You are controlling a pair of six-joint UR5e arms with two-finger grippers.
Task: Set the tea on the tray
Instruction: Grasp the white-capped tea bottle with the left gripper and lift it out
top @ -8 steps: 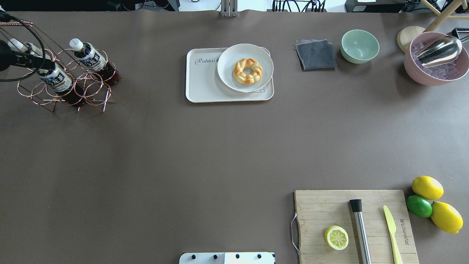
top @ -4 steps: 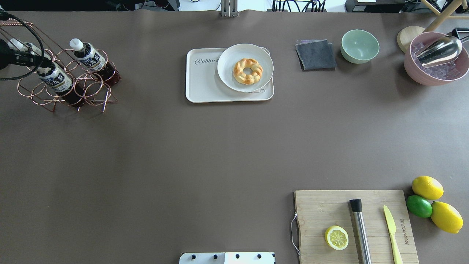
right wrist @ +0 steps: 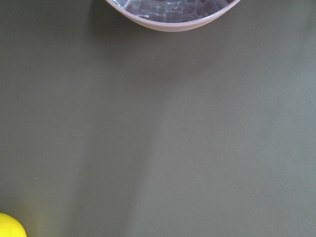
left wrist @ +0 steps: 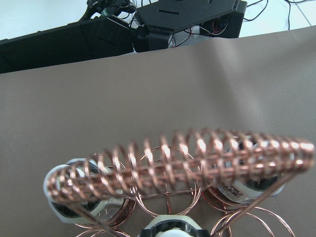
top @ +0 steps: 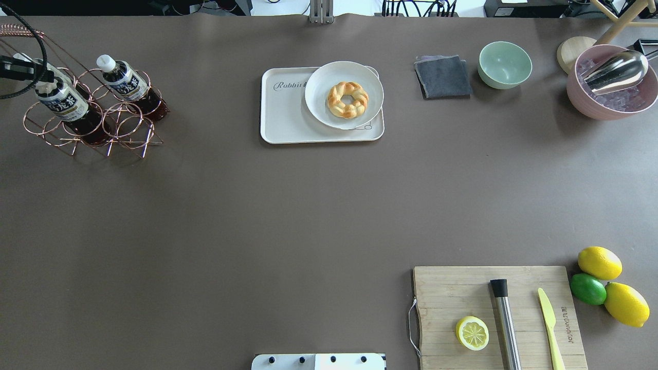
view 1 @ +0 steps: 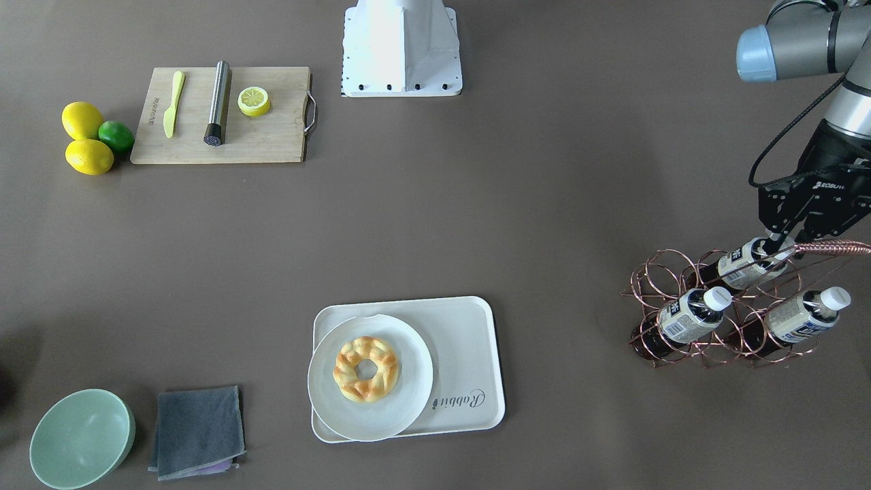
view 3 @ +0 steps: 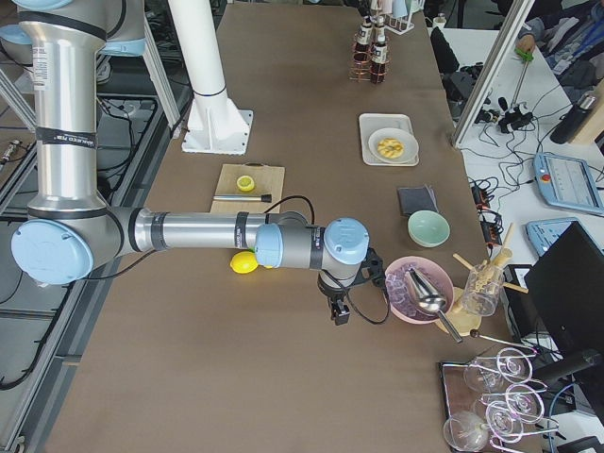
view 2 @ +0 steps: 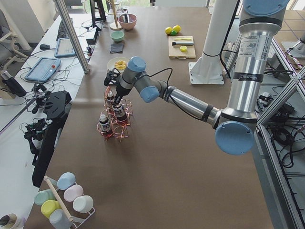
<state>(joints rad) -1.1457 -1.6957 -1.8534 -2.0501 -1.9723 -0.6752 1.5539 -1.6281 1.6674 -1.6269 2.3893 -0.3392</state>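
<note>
The front-facing view, at its right edge, shows the left gripper plainly: narrowed down, it pinches the white cap of the tea, which lies tilted in the copper wire rack, well apart from the tray at bottom centre. Overhead crops that gripper at upper left. The right gripper appears only in the right side view, near the pink bowl; it is fully open.

Around my left gripper
A copper wire rack stood right at it; well away I saw a plate with a braided pastry, a grey cloth, a green bowl and a cutting board.
</note>
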